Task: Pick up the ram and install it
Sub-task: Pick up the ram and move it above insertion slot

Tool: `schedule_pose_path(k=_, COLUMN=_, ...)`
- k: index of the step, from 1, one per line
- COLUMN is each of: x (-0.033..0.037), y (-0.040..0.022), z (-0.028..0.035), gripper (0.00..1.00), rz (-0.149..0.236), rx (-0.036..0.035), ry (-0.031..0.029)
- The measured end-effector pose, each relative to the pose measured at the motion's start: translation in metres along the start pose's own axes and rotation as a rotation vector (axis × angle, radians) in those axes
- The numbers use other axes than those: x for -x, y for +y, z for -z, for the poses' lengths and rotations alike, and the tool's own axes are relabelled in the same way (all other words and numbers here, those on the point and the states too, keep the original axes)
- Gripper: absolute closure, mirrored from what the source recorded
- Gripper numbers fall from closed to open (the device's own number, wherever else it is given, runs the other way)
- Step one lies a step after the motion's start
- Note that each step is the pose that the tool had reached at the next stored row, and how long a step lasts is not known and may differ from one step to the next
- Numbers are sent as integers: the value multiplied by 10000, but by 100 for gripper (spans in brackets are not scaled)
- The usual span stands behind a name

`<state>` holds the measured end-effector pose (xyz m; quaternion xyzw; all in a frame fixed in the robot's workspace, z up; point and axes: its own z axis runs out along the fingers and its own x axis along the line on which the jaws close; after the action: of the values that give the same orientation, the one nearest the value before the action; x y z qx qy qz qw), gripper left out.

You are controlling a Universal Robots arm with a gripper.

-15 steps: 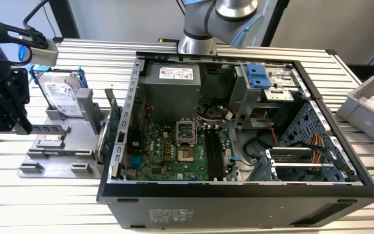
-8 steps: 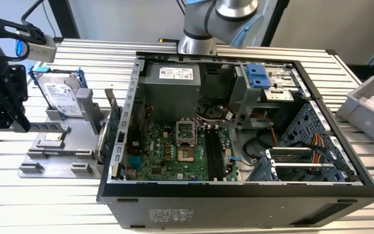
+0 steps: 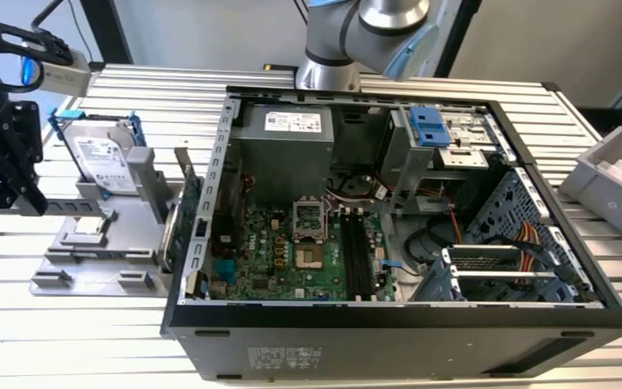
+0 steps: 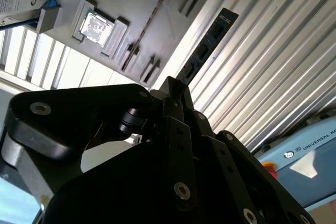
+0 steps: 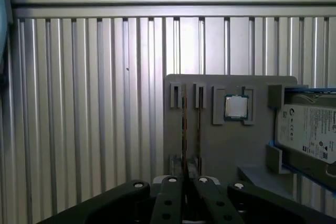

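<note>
Gripper state: we read the gripper (image 4: 172, 90) as closed on the ram (image 4: 210, 43); in the second wrist view its fingers meet on the stick's near end.
Ram location: carried at the fingertips, off the grey fixture plate (image 4: 131, 9), with the slatted table (image 4: 273, 66) behind it.
Ram long axis: in the second wrist view it runs straight out from the fingertips.
Gripper position: in the exterior view the gripper hangs at the exterior view's left, just beside the hard drive (image 3: 106, 162) that stands on the fixture plate.
Target direction: the black memory slots (image 3: 355, 255) lie inside the open computer case (image 3: 398, 328), well apart from the gripper, toward the exterior view's right.
Slot long axis: from the case's near wall toward its far wall, as the exterior view shows it.
Progress: we judge the pick done and the install not yet done; the slots look unfilled.
</note>
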<state>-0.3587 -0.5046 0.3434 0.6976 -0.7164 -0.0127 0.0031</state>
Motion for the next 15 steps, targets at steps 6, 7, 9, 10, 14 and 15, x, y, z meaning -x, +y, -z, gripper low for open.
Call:
schedule_pose_path(k=6, x=1, y=1, z=49, gripper=100, rz=0, rx=0, ry=0)
schedule_pose_path(k=7, x=1, y=1, z=58, gripper=100, rz=0, rx=1, ry=0)
schedule_pose_path(k=9, x=1, y=2, z=74, gripper=100, rz=0, rx=0, ry=0)
schedule_pose_path(k=10, x=1, y=2, z=82, gripper=100, rz=0, rx=-1, ry=0)
schedule_pose_path(k=14, x=2, y=3, z=124, gripper=100, rz=0, rx=1, ry=1)
schedule_pose_path(k=15, x=2, y=3, z=135, gripper=100, rz=0, rx=0, ry=0)
